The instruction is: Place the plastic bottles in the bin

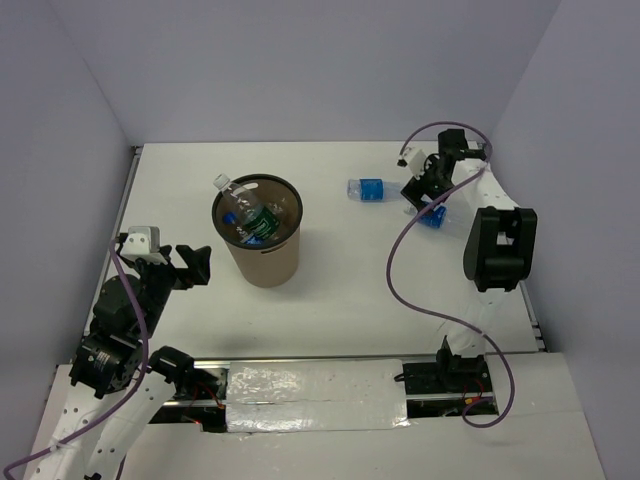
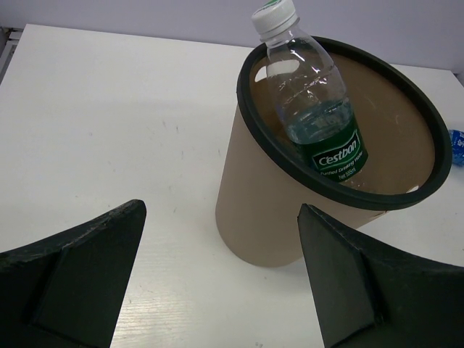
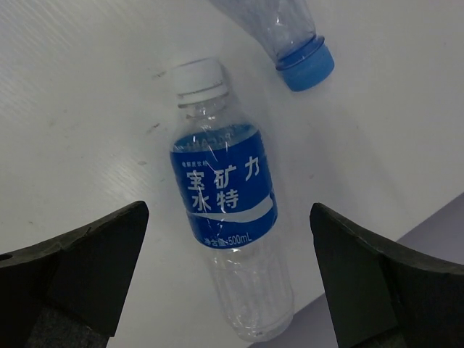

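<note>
My rig sits in a robotics lab cell: plain lavender walls (image 1: 300, 70) enclose the white table (image 1: 340, 295) ahead of my left claw (image 1: 205, 268), bolted arm base (image 1: 175, 365) behind it

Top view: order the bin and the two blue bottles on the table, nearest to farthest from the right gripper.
1. Right blue bottle, below the right gripper.
2. Left blue bottle, just to its left.
3. Bin, farther left, mid-table.

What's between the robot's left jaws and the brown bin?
Only bare table, seen in the left wrist view, from the left gripper with open jaws to the bin.
</note>
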You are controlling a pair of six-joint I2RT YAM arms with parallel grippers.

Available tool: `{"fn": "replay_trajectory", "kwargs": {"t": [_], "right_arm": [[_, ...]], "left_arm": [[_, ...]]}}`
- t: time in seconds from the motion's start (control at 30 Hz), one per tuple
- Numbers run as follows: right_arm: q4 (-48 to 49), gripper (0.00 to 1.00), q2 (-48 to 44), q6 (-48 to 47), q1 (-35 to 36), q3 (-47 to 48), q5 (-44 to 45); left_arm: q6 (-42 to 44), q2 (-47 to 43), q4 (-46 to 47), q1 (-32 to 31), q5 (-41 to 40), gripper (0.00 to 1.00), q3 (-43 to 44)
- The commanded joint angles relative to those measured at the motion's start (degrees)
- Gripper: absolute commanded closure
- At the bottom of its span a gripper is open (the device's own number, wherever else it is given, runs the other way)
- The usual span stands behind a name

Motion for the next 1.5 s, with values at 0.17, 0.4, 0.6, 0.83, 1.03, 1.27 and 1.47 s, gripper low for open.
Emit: {"fn": "replay_trajectory", "kwargs": {"t": [0.17, 0.4, 0.6, 0.83, 1.03, 1.27, 1.47], "right_arm": [[-2.31, 0.02, 6.43, -7.08, 0.29, 1.93, 10.21], [-1.17, 0.13, 9.07, -5.94, 0.2, 1.13, 10.57], [-4.15, 0.49, 5.93, -4.88, -0.76, -0.01, 5.76], [-15.46, 0.65, -10.31, -6.2, -1.3, -2.91, -14.86], [-32.77, 0.71, -19.91, -8.75, 0.54, 2.27, -37.65], [-36.51, 0.73, -27.57, -1.65, 11.87, 2.54, -56.12], [-19.83, 0.73, -34.6, 18.9, 19.88, -1.58, -60.45]], "left_arm": [[0.33, 0.37, 2.96, 0.3, 0.39, 0.0, 0.2], [0.24, 0.46, 2.87, 0.3, 0.3, 0.0, 0.11], [0.51, 0.72, 3.13, 0.3, 1.17, 0.01, 0.11], [-0.1, -1.82, 7.43, 0.3, 12.04, 0.0, -0.32], [-16.14, 1.58, 16.55, 0.3, 24.62, 0.06, 2.22], [-35.42, 11.09, 34.05, -1.19, 36.78, 0.07, 2.23], [-35.09, 17.23, 40.91, -12.08, 29.23, 0.05, 4.15]]}}
